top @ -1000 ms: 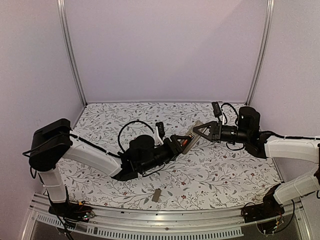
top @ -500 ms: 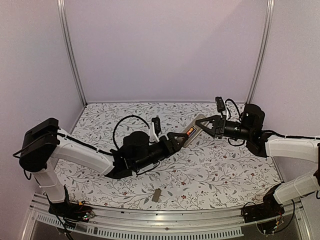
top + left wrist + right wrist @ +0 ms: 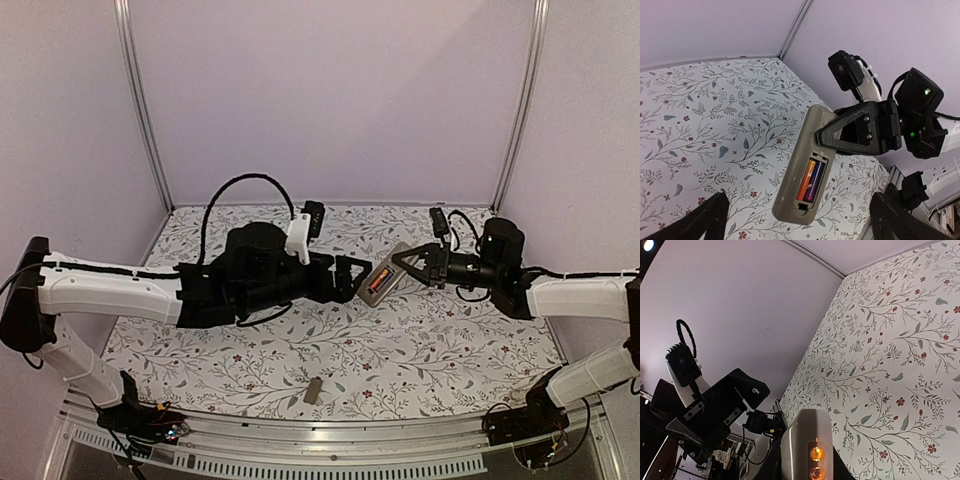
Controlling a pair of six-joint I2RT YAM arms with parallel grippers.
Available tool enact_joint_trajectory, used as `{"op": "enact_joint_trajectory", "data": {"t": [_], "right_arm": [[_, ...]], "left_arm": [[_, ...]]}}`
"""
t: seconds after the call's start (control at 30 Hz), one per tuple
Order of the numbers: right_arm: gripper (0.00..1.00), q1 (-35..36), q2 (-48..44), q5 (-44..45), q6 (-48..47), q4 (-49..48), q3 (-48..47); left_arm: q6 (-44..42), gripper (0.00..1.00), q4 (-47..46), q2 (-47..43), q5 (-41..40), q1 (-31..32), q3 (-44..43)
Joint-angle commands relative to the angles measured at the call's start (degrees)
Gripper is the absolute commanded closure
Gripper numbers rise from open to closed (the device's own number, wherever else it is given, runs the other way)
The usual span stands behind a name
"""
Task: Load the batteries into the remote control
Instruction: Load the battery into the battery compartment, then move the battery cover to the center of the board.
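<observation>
Grey-beige remote control [image 3: 384, 277] in right end effector [image 3: 400, 262]; left end effector [image 3: 356, 278] wide.

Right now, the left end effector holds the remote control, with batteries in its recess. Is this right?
Not quite: the right end effector holds the remote control, as the left wrist view shows. The batteries do sit inside it.
</observation>
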State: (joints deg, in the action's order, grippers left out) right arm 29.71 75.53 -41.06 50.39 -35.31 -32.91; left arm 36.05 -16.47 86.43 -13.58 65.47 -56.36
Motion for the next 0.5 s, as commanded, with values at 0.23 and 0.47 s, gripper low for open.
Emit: {"op": "enact_joint_trajectory", "data": {"t": [0.23,0.47], "right_arm": [[1.0,-0.19,0.5,0.45,-4.9,4.84,3.78],[1.0,-0.21,0.45,1.12,-5.58,5.67,4.65]], "left_arm": [[-2.75,0.18,28.19,-1.89,5.14,2.57,3.61],[5.09,0.31,41.84,6.75,2.14,10.12,-1.58]]}}
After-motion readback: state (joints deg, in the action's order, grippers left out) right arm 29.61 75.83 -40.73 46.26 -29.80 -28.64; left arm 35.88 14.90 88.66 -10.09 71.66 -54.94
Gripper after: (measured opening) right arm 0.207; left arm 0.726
